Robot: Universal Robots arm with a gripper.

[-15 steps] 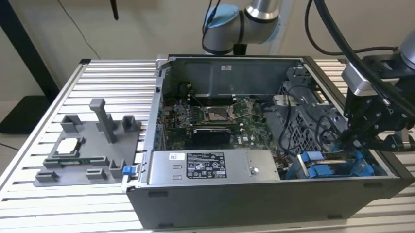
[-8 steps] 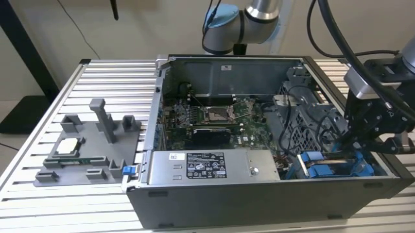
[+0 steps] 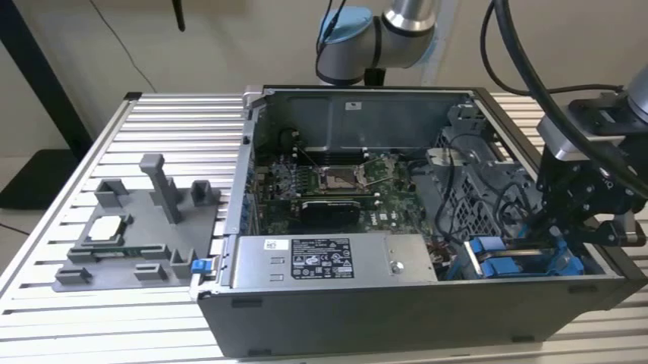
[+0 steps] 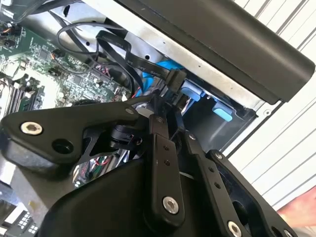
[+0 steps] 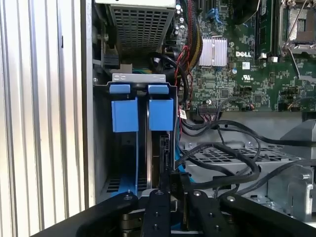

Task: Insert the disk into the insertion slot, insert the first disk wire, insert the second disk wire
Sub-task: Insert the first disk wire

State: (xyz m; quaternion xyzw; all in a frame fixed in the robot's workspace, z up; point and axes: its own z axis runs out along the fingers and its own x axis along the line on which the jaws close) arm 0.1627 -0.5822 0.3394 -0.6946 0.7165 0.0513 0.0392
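Presently, gripper (image 3: 545,236): is hanging over the end of the open computer case (image 3: 405,322) at the exterior view's right, its 2 fingers (image 4: 159,143) drawn narrow and pinching a black cable plug (image 4: 174,79)
cable plug: is sitting right at the fingertips in the second wrist view, with a flat black wire (image 4: 118,47) trailing off it toward the motherboard (image 3: 344,186)
disk (image 5: 157,158): is standing on edge inside the insertion slot (image 5: 138,78), below 1 of the 2 blue tabs (image 5: 161,112); its long axis is running along the length of the bay, 1 narrow end pointing at the tabs and the other pointing at the gripper (image 5: 177,195)
insertion slot (image 3: 506,254): is sitting in the case corner at the exterior view's right, just beside the silver box (image 3: 324,262) with the white sticker, its blue rails showing under the gripper
motherboard: is lying flat on the case floor, beyond the silver box
grey fixture (image 3: 142,235): is resting on the slatted table (image 3: 61,318) at the exterior view's left of the case, well apart from the gripper
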